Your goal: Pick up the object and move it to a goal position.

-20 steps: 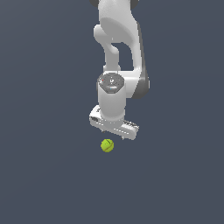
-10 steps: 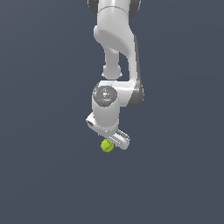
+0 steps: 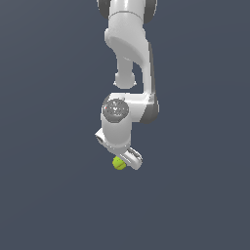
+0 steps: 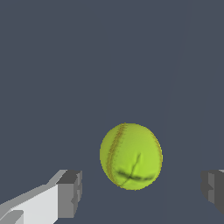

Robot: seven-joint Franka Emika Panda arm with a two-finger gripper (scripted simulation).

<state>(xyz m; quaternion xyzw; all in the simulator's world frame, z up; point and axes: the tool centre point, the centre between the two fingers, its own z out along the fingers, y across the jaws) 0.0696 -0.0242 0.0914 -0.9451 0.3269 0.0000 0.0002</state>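
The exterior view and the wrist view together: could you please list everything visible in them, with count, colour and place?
Small yellow-green ball with thin reddish seam lines: one, yellow-green, on the dark surface, between the two gripper fingers with a gap on each side in the wrist view; just under the gripper in the exterior view.
Flat dark slate-grey surface: one, grey-blue, filling the background of both views.
White robot arm: one, white with dark joints, reaching down from the top of the exterior view.
White gripper with grey fingertips: one, open, straddling the ball.

Matt yellow-green ball (image 4: 131,155) with stitched reddish seams, glossy smooth white hand (image 4: 139,190), matt grey fingertips (image 4: 70,193)
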